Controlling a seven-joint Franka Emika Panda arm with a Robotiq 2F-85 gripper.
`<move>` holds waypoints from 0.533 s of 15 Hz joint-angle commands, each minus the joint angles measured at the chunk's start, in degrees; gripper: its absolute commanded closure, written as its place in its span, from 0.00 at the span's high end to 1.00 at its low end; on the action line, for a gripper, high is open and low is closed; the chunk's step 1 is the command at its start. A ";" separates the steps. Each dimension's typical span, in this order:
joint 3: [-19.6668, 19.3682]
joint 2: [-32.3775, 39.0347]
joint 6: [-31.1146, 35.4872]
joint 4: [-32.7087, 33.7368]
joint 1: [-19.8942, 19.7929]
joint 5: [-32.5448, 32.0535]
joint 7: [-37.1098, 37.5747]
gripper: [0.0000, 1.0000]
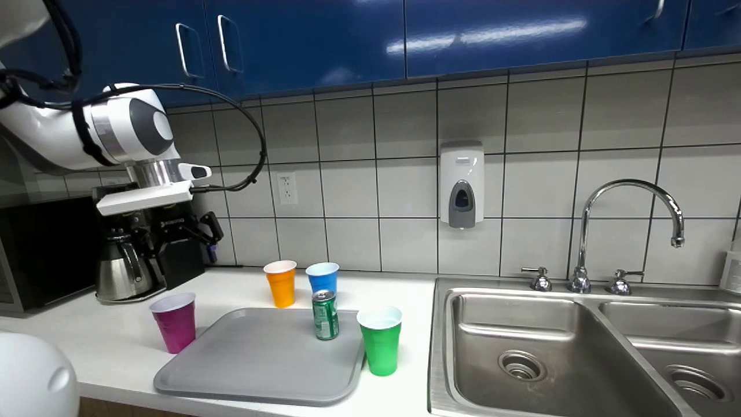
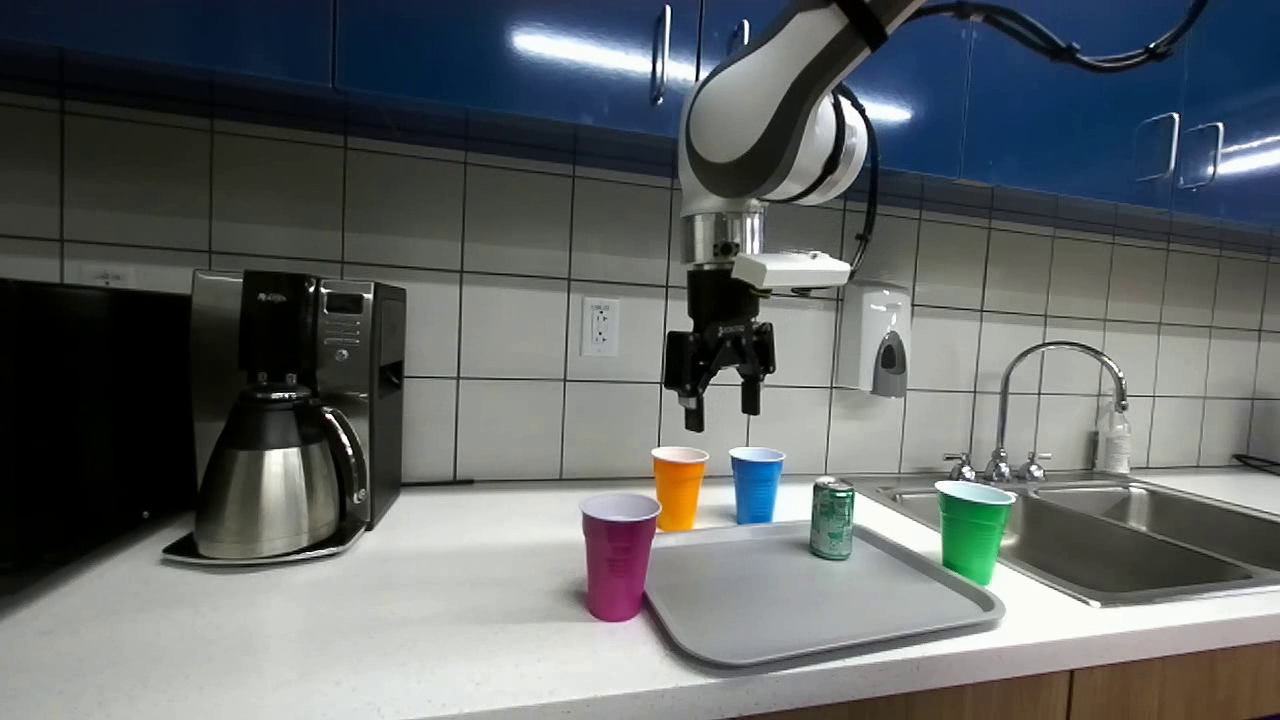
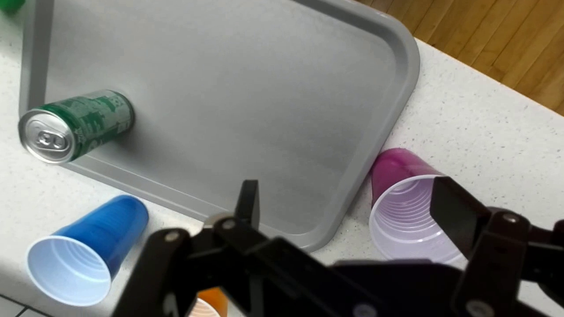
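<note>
My gripper [image 2: 722,408] is open and empty, pointing down above the counter's back half. In the wrist view its fingers [image 3: 348,198] are wide apart, the right one overlapping the purple cup [image 3: 396,167] in the picture. That cup [image 2: 615,565] stands upright beside the grey tray [image 2: 780,605]. An orange cup [image 2: 678,492] and a blue cup [image 2: 756,490] stand behind the tray; the arm mostly hides the orange cup [image 3: 217,300] in the wrist view. A green can [image 2: 832,518] stands on the tray near its back edge. A green cup [image 2: 972,535] stands by the tray's sink side.
A coffee maker [image 2: 385,350] with a steel carafe [image 2: 270,490] stands at the back, beside a black microwave [image 2: 90,400]. A double sink [image 1: 521,324] with a tall faucet [image 1: 584,226] is at the far end. Blue cabinets [image 1: 324,40] and a soap dispenser [image 1: 461,168] are above the counter.
</note>
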 commanded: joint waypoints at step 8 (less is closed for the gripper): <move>-0.35 11.40 10.68 4.28 0.58 -3.68 1.69 1.00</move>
